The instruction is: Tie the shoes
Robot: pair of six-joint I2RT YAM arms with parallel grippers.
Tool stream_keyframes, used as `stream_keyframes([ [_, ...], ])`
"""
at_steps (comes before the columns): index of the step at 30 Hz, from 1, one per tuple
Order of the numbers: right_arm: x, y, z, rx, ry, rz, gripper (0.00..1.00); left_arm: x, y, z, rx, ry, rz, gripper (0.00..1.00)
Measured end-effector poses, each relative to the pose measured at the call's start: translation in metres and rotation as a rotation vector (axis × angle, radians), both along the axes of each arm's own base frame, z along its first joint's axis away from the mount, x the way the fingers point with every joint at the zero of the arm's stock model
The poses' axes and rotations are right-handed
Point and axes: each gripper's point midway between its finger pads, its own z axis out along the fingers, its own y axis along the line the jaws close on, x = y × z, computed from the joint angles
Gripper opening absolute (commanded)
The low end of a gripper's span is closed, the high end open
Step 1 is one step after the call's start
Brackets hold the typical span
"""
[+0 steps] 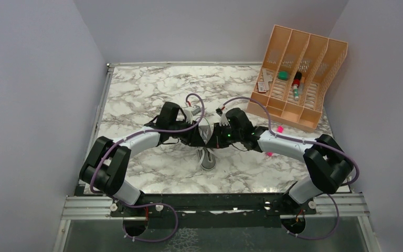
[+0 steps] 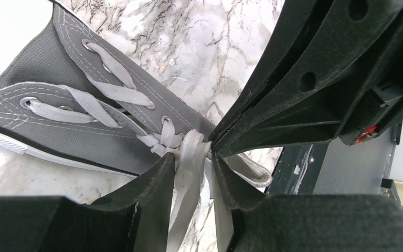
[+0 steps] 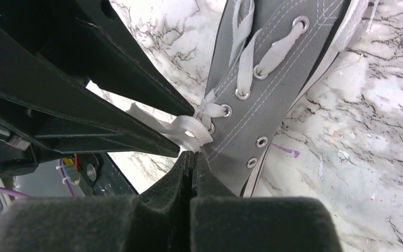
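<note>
**Crowding the knot: two grippers, one grey shoe**

Both arms reach in from the near edge and meet over the middle of the table [image 1: 136, 100]. Right under their tips lies the shoe [image 1: 208, 160], grey canvas with a white sole rim, resting on the marble. It sits at centre, well apart from the orange organiser [image 1: 299, 79] in the far right corner.

Left wrist view now. The left gripper [image 2: 191, 176] has its jaws part-way apart, and a doubled band of white laces [image 2: 189, 157] runs straight down between the two black fingers [image 2: 152, 184]. The band fills the gap and touches both of them, so that looks like a pinch on the laces. Just above, the laces bunch into a crossing [image 2: 160, 142] by the upper eyelets [image 2: 166, 120]. From there the zigzag runs away toward the top left of the view.

Over to the right wrist. The right gripper [image 3: 191, 160] is pressed tight together, with no gap between its fingers. Its tip sits just beside that same bunch of lace, at the edge of the canvas. Whether a strand is trapped in there, I cannot tell. The left gripper comes in from the upper left of this view with a white loop at its tip.

The two tips are nose to nose, very close over the top of the lacing.
</note>
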Motion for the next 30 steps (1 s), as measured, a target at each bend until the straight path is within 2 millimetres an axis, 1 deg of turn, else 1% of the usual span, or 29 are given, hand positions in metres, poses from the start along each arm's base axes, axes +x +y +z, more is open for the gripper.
stream_keyframes([
  [3, 0.002, 0.002, 0.003, 0.005, -0.006, -0.001, 0.01, -0.001, 0.001, -0.002, 0.013, 0.000, -0.001, 0.27],
  [5, 0.003, 0.002, 0.003, 0.005, -0.008, -0.003, 0.01, -0.001, 0.001, -0.003, 0.022, -0.003, -0.002, 0.27],
  [9, 0.003, 0.002, 0.003, 0.004, -0.007, -0.002, 0.01, -0.001, 0.003, -0.005, 0.039, -0.001, 0.004, 0.16],
  [14, 0.003, 0.002, 0.000, -0.002, 0.000, -0.002, 0.01, 0.002, 0.003, -0.007, 0.057, -0.014, 0.016, 0.13],
  [15, 0.003, 0.002, -0.001, -0.002, 0.000, -0.002, 0.04, 0.003, 0.003, -0.007, 0.059, -0.016, 0.017, 0.11],
  [18, 0.003, 0.002, 0.000, -0.002, 0.000, -0.002, 0.19, 0.006, 0.003, -0.006, 0.063, -0.024, 0.024, 0.08],
  [21, 0.004, 0.003, 0.003, -0.007, -0.003, 0.001, 0.31, 0.006, 0.002, -0.007, 0.069, -0.025, 0.025, 0.06],
  [22, 0.005, 0.003, 0.005, -0.011, -0.010, 0.003, 0.33, 0.006, 0.002, -0.008, 0.072, -0.025, 0.027, 0.06],
  [25, 0.010, -0.001, 0.012, -0.023, -0.046, 0.013, 0.36, 0.007, 0.003, -0.009, 0.078, -0.024, 0.035, 0.05],
  [27, 0.014, -0.003, 0.017, -0.027, -0.075, 0.025, 0.36, 0.007, 0.003, -0.009, 0.079, -0.021, 0.039, 0.05],
  [30, 0.028, -0.006, 0.026, -0.019, -0.111, 0.038, 0.35, 0.008, 0.004, -0.009, 0.082, -0.016, 0.048, 0.05],
])
